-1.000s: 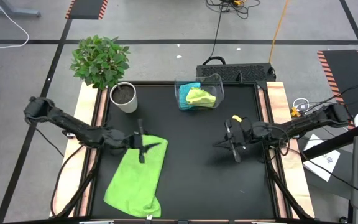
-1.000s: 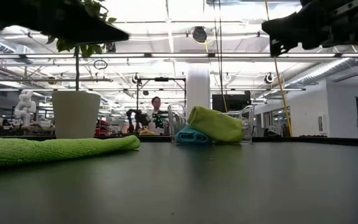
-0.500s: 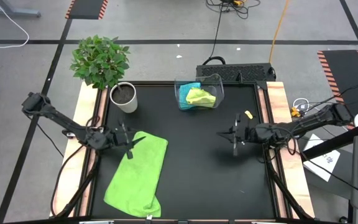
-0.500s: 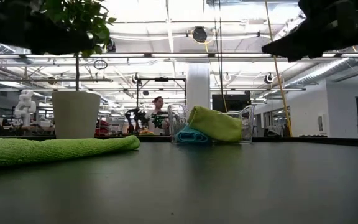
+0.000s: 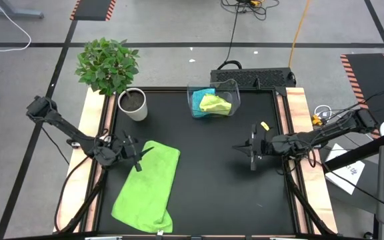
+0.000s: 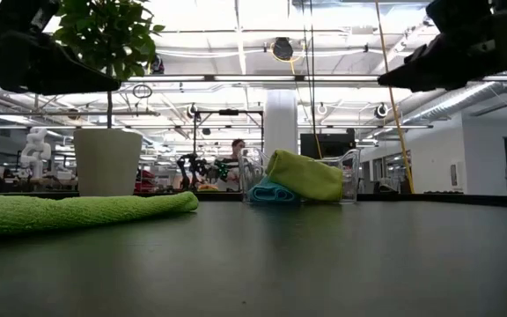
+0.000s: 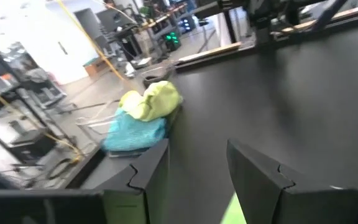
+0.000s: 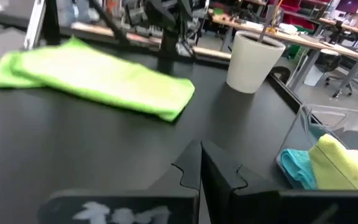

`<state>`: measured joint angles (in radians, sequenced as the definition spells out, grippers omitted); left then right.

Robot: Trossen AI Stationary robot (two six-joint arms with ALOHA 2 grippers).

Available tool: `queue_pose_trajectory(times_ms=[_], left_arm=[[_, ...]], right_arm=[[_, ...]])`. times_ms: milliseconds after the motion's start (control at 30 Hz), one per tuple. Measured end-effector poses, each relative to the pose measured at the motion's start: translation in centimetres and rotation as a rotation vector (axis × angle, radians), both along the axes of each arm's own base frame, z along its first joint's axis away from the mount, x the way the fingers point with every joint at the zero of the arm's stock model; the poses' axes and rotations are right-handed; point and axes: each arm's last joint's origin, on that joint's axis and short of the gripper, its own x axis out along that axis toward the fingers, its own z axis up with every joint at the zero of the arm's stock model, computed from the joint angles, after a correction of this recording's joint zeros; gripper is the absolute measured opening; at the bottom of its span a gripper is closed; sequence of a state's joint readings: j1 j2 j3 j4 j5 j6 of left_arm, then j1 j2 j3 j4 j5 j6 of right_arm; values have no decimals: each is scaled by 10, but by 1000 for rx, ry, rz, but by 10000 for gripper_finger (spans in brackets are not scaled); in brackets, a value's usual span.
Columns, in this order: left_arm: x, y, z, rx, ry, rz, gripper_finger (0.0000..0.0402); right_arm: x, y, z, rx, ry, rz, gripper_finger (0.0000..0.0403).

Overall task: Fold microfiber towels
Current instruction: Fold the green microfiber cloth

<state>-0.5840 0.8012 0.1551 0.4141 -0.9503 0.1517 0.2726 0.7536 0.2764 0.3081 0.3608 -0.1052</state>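
One lime-green microfiber towel (image 5: 149,187) lies flat on the black table at the near left; it also shows in the low view (image 6: 77,211) and the right wrist view (image 8: 98,78). A second lime-green towel (image 5: 215,104) and a turquoise one (image 5: 202,95) lie bunched in the clear bin (image 5: 234,90) at the far middle. My left gripper (image 5: 149,151) hangs open above the flat towel's far left corner, touching nothing; its fingers (image 7: 148,180) show well apart. My right gripper (image 5: 236,148) hovers shut over bare table on the right, its fingers (image 8: 191,168) together.
A white pot (image 5: 133,105) with a green plant (image 5: 107,65) stands at the far left corner. Wooden rails (image 5: 297,107) run along the table's left and right sides. Bare black table (image 5: 205,173) lies between the two grippers.
My left gripper has drawn back toward the table's left edge, from over the flat towel's far end to its far left corner, staying open. My right gripper has turned slightly where it is and stays shut. The towels have not moved.
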Motion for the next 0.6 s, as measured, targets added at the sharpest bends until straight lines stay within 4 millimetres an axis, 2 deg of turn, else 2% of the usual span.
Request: queue_pose_trajectory(times_ms=[167, 333, 600], left_arm=[[1, -2, 0, -41, 0, -69, 163], [1, -4, 0, -77, -2, -127, 163], [2, -6, 4, -233, -76, -162, 163]], right_arm=[[0, 0, 0, -46, 9, 10, 0], [1, 0, 3, -16, -25, 6, 0], [19, 12, -8, 102, -15, 246, 3]])
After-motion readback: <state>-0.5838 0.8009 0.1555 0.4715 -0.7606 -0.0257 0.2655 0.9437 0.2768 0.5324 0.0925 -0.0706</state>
